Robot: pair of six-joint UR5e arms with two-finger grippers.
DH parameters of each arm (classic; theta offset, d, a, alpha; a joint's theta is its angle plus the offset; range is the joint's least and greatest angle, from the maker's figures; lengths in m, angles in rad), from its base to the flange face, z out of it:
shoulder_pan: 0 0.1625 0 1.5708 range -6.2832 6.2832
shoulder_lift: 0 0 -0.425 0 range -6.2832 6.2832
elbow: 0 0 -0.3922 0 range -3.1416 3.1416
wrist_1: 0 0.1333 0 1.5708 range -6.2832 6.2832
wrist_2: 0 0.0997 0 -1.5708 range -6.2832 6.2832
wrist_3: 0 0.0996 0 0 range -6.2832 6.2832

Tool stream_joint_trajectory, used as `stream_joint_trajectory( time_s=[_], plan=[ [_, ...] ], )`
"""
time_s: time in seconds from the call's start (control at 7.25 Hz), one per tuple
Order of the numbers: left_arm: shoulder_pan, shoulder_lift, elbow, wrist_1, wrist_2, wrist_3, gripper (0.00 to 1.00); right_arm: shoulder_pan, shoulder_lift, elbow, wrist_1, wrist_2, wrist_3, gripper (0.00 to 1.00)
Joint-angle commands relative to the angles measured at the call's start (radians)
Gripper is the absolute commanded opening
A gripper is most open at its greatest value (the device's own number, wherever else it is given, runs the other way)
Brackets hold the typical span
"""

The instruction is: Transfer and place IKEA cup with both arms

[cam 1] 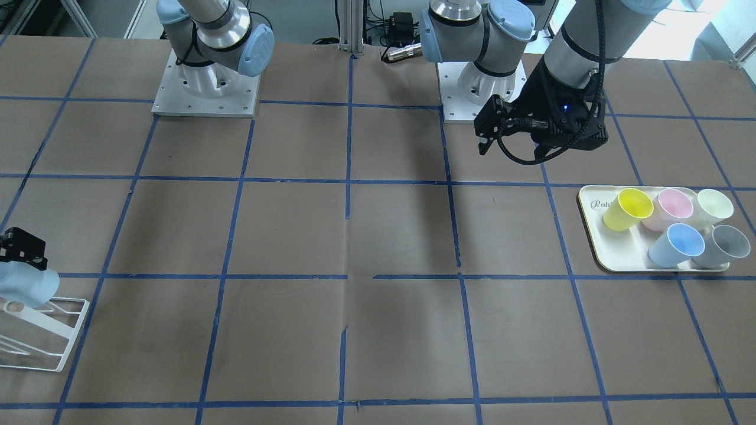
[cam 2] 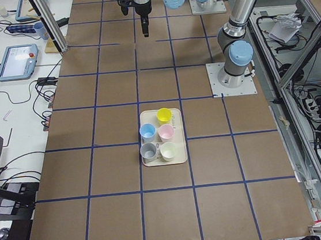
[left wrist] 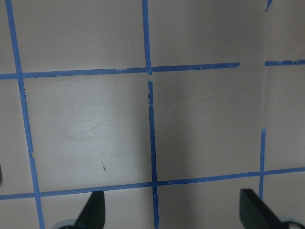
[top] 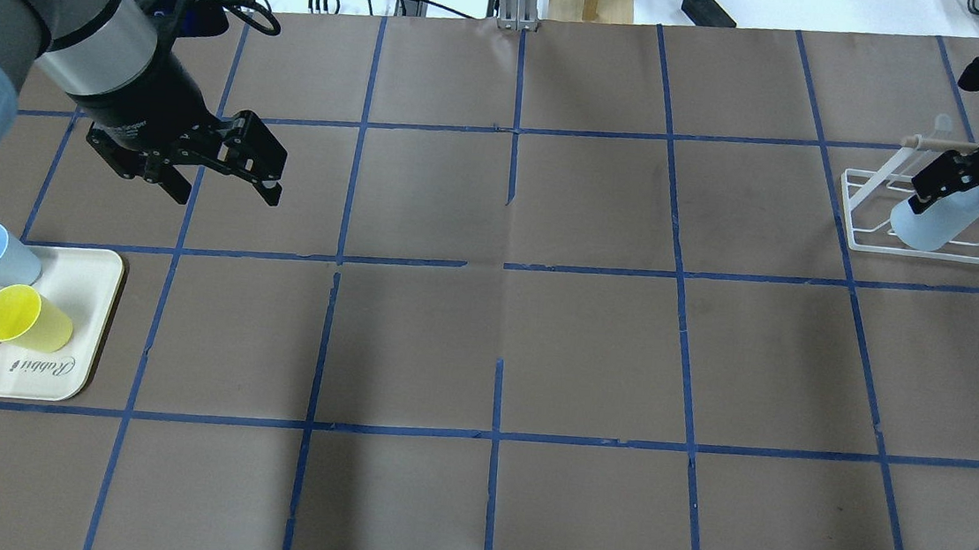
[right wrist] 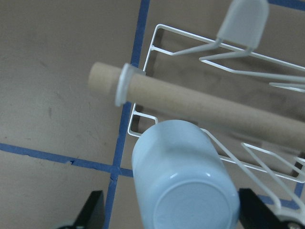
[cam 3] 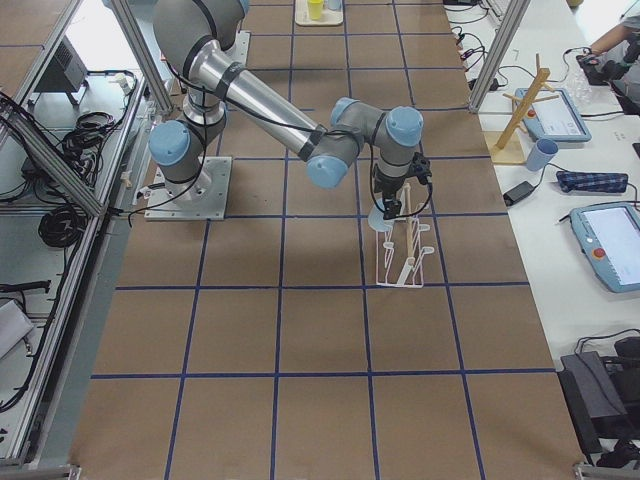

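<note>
Hanging base-up on the white wire rack [top: 865, 241], the IKEA cup [right wrist: 183, 176] seems set there to drain. The right pincer [right wrist: 174, 212] straddles it, fingers apparently spread, not pinching. A wooden dowel [right wrist: 200, 102] just beside the cup crowds any withdrawal. Far from the rack, the left pincer [top: 272, 172] hovers open near the tray [top: 91, 276] of spare cups.

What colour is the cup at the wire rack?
The cup is pale blue; the right wrist view shows it best.
</note>
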State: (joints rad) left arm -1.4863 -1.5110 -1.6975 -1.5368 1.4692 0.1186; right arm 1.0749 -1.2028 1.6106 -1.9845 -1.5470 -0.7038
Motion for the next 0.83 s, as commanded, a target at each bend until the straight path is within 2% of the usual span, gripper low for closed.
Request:
stream_joint_trajectory(
  time_s=[0.0,0.28,0.55,0.69],
  plan=[
    [-0.005,-0.005,0.002,0.015,-0.003,-0.017,1.0,-0.001,0.02,0.0,-0.02,0.004,0.003,1.0],
    [-0.009,0.006,0.024,-0.003,0.007,-0.039,1.0,-0.001,0.023,0.0,-0.034,0.004,0.006,0.98],
    [-0.006,-0.008,0.018,0.006,0.002,-0.045,1.0,-0.003,0.034,0.002,-0.034,0.004,0.003,0.87],
    [-0.005,-0.008,0.018,0.007,-0.015,-0.043,1.0,-0.003,0.034,0.002,-0.033,0.004,0.004,0.77]
  ],
)
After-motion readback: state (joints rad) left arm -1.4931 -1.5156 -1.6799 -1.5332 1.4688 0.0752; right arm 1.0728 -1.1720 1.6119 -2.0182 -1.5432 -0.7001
